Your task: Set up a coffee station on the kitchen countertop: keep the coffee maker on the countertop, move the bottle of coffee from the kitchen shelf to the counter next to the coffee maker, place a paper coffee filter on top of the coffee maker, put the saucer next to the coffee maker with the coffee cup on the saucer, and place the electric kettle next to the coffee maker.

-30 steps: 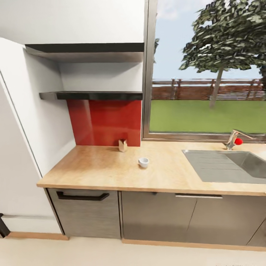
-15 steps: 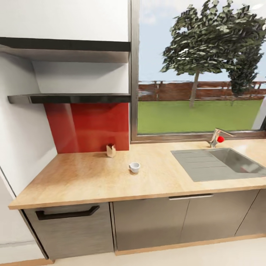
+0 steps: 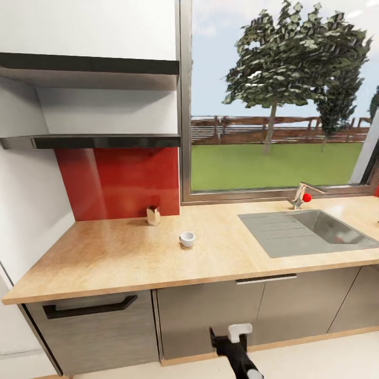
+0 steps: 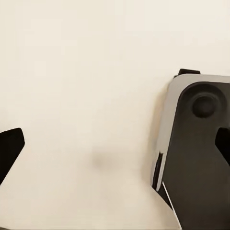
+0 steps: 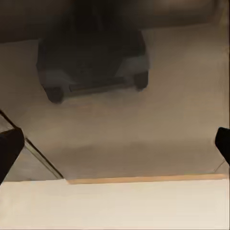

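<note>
- Left gripper (image 4: 115, 143): dark fingertips at opposite edges of its wrist view, spread wide, nothing between them; below it pale floor and the robot's grey base (image 4: 199, 143).
- Right gripper (image 5: 115, 143): fingertips just as far apart, empty; ahead of it glossy dark cabinet fronts (image 5: 115, 72) mirroring the robot.
- An arm (image 3: 237, 350) pokes up low in the head view, well short of the bench (image 3: 105, 252).
- Up and beyond the grippers, the cup (image 3: 186, 239) stands alone mid-bench; the filter (image 3: 153, 215) sits further back against the red splashback (image 3: 121, 179).
- Higher, the shelf (image 3: 95, 140) is seen edge-on, so whether the coffee bottle is on it I cannot tell. Further right, the sink (image 3: 326, 231) and tap (image 3: 301, 195).
- Judgement: the robot is on approach, with nothing grasped yet.
- Risks: rolling in too close could knock the low arms into the cabinet fronts; a fast reach could tip the light cup; the thin filter may crumple or slip when pinched.
</note>
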